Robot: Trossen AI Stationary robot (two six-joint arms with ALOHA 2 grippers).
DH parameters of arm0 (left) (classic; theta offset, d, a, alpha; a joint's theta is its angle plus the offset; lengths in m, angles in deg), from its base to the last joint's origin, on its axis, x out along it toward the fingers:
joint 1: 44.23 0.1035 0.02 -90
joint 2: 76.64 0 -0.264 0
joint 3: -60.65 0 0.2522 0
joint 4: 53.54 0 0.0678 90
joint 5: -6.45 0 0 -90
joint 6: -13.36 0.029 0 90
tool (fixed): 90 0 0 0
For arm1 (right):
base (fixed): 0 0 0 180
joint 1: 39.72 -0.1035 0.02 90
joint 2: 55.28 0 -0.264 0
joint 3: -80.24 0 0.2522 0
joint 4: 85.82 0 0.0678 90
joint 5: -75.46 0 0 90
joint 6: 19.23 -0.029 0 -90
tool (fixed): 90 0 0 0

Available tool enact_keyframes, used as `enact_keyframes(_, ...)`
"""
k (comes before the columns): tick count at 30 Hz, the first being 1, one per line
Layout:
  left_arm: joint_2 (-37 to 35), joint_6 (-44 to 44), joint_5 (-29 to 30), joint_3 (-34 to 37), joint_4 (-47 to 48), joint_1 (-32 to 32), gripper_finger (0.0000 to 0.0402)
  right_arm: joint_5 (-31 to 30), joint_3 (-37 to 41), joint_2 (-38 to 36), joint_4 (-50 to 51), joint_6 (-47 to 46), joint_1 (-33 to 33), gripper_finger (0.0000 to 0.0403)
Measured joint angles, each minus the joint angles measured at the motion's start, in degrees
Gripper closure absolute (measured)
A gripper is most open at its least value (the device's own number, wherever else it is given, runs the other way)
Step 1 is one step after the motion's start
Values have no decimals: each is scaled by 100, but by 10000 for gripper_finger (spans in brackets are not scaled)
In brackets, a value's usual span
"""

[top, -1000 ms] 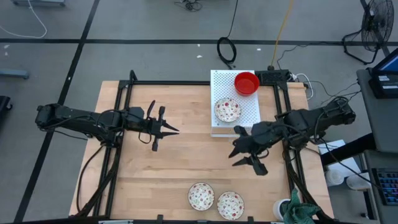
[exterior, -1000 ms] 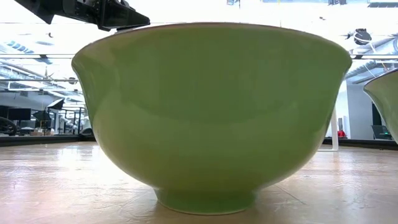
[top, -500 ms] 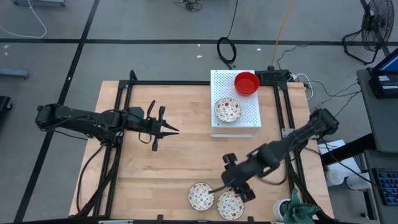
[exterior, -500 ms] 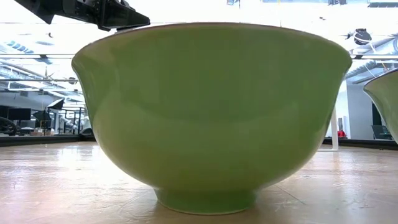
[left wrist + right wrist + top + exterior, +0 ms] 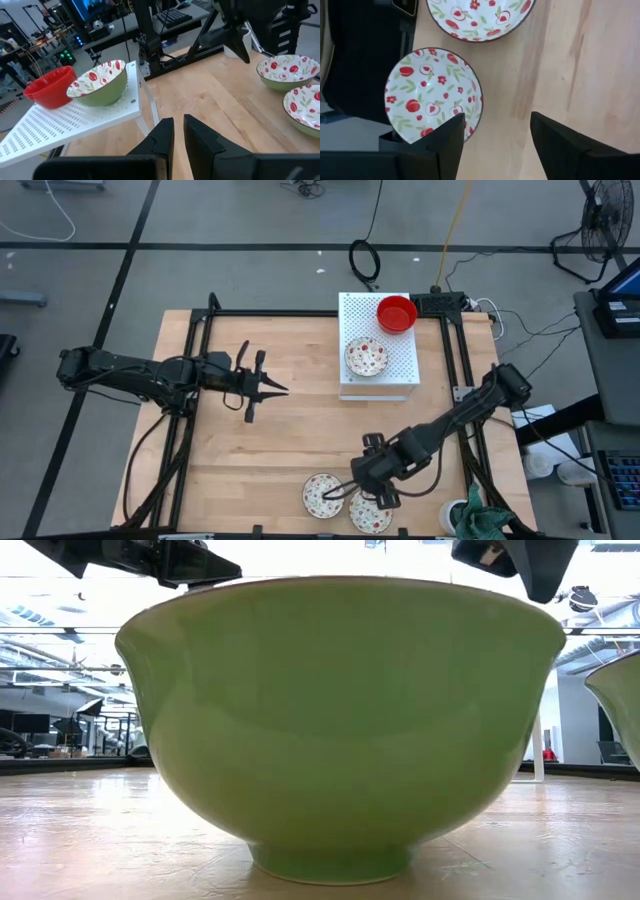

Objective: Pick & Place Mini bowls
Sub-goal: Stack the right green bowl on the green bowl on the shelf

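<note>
The right tool (image 5: 362, 488) hangs low over the near edge of the worktop (image 5: 270, 440), at the bottom centre of the high view, fingers spread wide and holding nothing. It sits right above the two floral bowls parked side by side there: the left floral bowl (image 5: 322, 495) and the right floral bowl (image 5: 371, 513). From the right wrist view, one finger (image 5: 447, 135) lies over the rim of the right floral bowl (image 5: 434, 95) while the other finger stands over bare wood beside it, so the rim falls between them. That reads to me as lining up for a pinch on the bowl's edge, the sensible hold for a shallow dish that is too broad to span.

At the upper right of the worktop stands a white perforated board (image 5: 378, 385), and on it a red bowl (image 5: 397, 313) and a third floral bowl (image 5: 366, 356), close together. My guess is the board is where the bowls are being gathered, which leaves the two near-edge ones yet to go.

The left tool (image 5: 268, 389) waits at the left middle of the high view, fingers pressed nearly together with only a thin slit between them, carrying nothing, well apart from every bowl. Parked there, it keeps the right arm's path to the board clear.

In the low view a bowl's green outer wall fills the frame.
</note>
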Motion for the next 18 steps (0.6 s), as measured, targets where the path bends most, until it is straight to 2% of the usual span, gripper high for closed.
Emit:
enact_keyframes(8, 0, 18, 43, 0, -390, -2, 353, -27, 17, 63, -121, -781, -109, 192)
enact_keyframes(18, 0, -272, 710, 0, -761, 0, 353, -8, 833, 68, -1158, -1183, -423, 193)
